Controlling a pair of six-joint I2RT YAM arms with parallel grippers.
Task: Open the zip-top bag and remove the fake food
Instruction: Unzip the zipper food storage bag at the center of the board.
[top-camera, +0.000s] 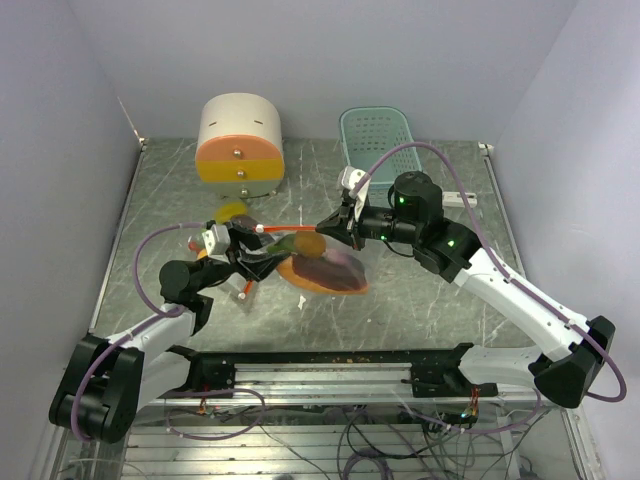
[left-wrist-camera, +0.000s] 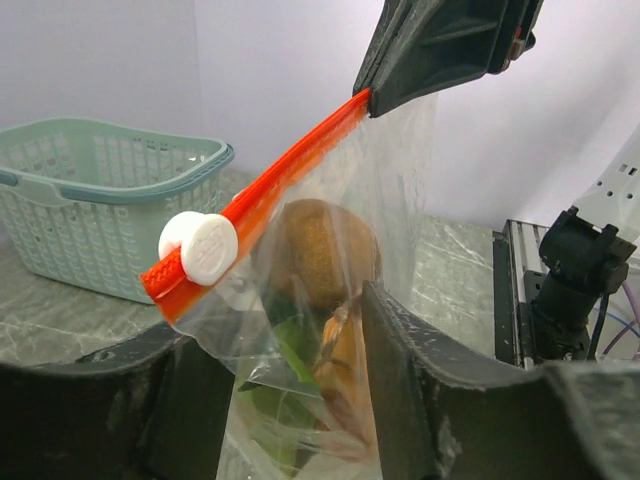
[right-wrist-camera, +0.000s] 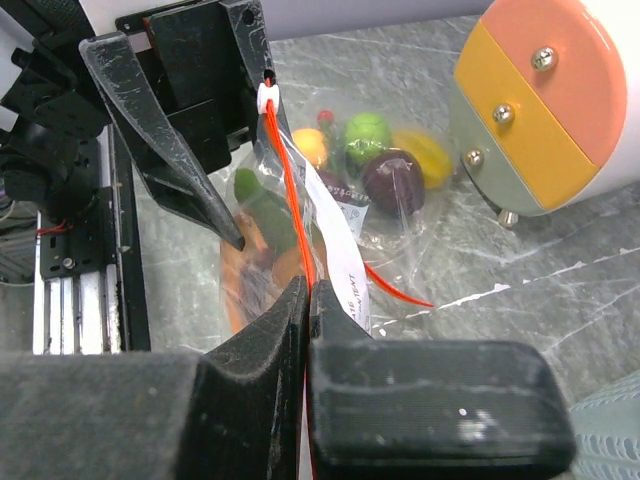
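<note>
Jaws of the left gripper straddle the bag below its slider; whether they grip, I cannot tell. The right gripper is pressed together on the red zip, the bag hung between them. The zip looks sealed, with the food inside: opening and emptying both remain.

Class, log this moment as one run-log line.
left gripper straddles zip-top bag; right gripper pinches zip strip; slider near left gripper; fake food inside

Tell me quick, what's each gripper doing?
Left gripper: around the zip-top bag; grip cannot be told.
Right gripper: closed on the bag's red zip strip.
</note>
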